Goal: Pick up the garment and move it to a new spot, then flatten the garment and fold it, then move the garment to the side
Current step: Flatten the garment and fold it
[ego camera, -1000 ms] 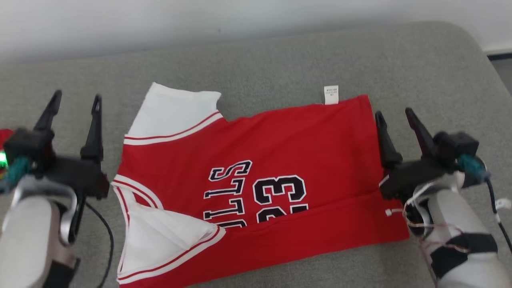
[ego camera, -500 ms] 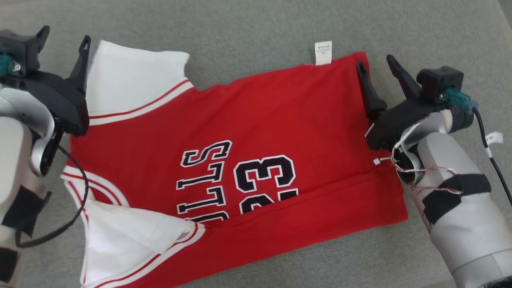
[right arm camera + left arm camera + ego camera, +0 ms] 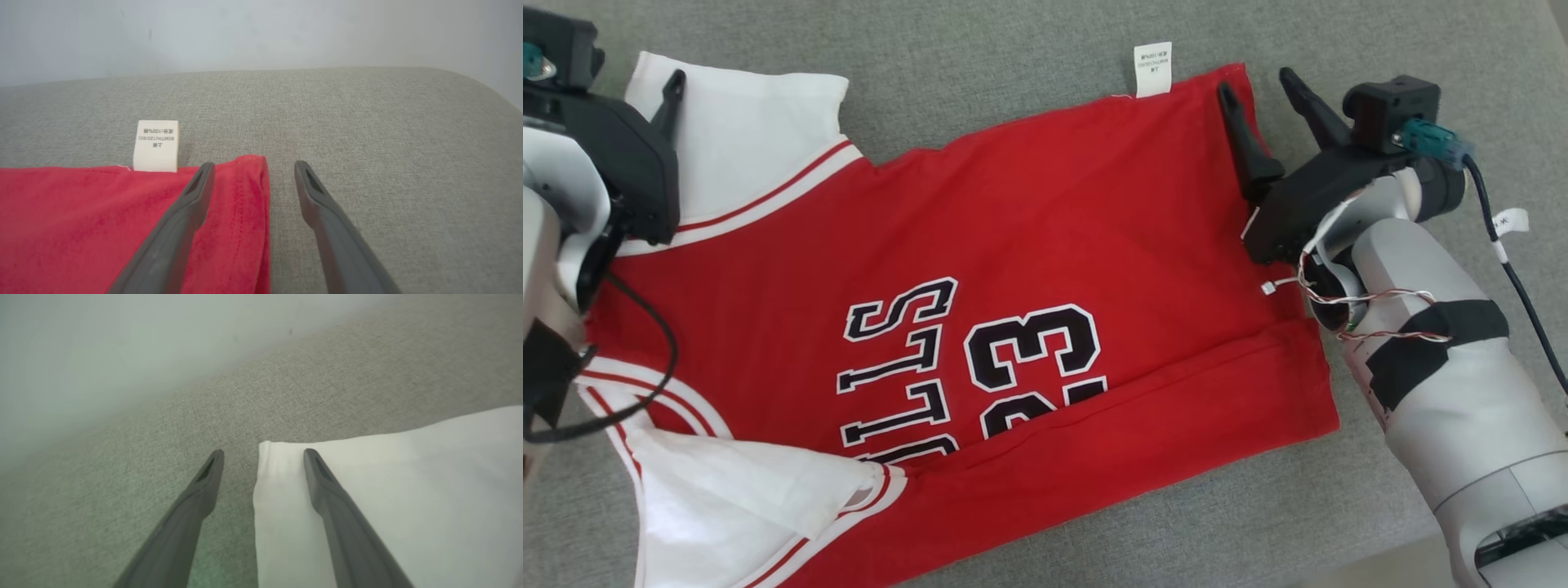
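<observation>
Fingers [image 3: 192, 510] of the left gripper [image 3: 264, 453] are seen spread wide with nothing pinched. One is over the grey cushion [image 3: 122, 477] and the other over the white sleeve [image 3: 408, 490], so the sleeve's outer corner is straddled. The right gripper [image 3: 254, 164] is held just as wide and empty, with one finger over red cloth and one over bare cushion. The hem corner lies between them, and the care label [image 3: 155, 145] is just beside.

Out from there, the garment [image 3: 1013, 204] is laid flat across the middle of the cushion. Its near long edge is turned up over part of the black print.

A light, limp knit is to be expected here, one that sags when lifted and drags on the rough upholstery. It is best taken at these two far corners, with every layer caught in the pinch.

Whether either fingertip touches the cloth cannot be told. In the head view the left gripper's outer finger is mostly hidden behind the gripper's own body. The collar end is covered by the left arm, and the near sleeve [image 3: 743, 490] runs off the bottom edge.
</observation>
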You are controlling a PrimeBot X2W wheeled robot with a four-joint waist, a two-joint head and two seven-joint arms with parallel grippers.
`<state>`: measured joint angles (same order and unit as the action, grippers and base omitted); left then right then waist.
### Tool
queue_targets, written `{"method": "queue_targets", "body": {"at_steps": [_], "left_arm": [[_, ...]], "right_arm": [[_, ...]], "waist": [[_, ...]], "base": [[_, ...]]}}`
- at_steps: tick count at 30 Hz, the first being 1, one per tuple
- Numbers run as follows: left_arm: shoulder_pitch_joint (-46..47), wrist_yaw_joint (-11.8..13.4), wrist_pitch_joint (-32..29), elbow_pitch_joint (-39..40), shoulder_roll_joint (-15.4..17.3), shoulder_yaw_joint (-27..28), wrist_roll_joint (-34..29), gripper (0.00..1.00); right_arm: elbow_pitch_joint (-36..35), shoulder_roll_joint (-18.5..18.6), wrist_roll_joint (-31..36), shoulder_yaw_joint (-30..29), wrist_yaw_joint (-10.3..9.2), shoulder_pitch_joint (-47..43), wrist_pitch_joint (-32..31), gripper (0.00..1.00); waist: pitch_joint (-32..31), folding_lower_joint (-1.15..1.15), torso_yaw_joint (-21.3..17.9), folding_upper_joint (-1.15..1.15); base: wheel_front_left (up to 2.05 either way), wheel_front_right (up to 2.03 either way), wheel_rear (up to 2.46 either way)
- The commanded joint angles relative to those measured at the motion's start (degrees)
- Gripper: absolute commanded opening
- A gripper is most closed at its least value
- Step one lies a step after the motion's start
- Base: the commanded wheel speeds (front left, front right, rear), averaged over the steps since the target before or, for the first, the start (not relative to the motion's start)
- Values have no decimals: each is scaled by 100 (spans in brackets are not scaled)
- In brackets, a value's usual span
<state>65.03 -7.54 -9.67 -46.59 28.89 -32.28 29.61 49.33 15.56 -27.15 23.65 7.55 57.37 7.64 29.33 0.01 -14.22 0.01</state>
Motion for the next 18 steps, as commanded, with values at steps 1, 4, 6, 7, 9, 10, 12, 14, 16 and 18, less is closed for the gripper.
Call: {"method": "queue_targets", "body": {"at_steps": [1,4,6,7,9,10,12,14,16,18], "left_arm": [[81,14,-9,-45,36,-15,66,100],[200,14,-99,-251,28,-140,130,100],[246,13,-200,-372,-12,-216,247,100],[274,13,-238,-433,-30,-235,312,99],[304,14,-315,-534,-78,-289,421,38],[313,14,-335,-559,-106,-316,463,2],[349,14,-386,-617,-115,-370,578,0],[379,15,-370,-636,-139,-422,676,0],[432,15,-335,-651,-164,-482,745,0],[487,15,-252,-678,-184,-505,779,0]], "right_arm": [[21,-38,-44,29,-15,66,16,100],[132,-66,-154,186,-15,162,-33,100],[200,-67,-220,288,-15,222,-70,100],[234,-66,-252,329,-15,250,-85,100],[308,-57,-304,401,-15,318,-89,100],[346,-53,-332,443,-15,351,-106,100],[419,-70,-369,507,-15,436,-132,100],[533,-85,-409,540,-15,524,-174,100],[664,-95,-403,632,-15,613,-294,27],[764,-91,-458,658,-15,732,-292,0]], "waist": [[40,-1,-39,-1],[65,-1,-62,-1],[75,-1,-68,-1],[77,-1,-67,-1],[83,-1,-57,-1],[91,-1,-46,-1],[111,-1,-33,-1],[150,-1,-15,-1],[187,-1,25,-1],[210,-1,70,-1]], "base": [[0,0,0],[0,0,0],[0,0,0],[0,0,0],[0,0,0],[0,0,0],[0,0,0],[0,0,0],[0,0,0],[0,0,0]]}}
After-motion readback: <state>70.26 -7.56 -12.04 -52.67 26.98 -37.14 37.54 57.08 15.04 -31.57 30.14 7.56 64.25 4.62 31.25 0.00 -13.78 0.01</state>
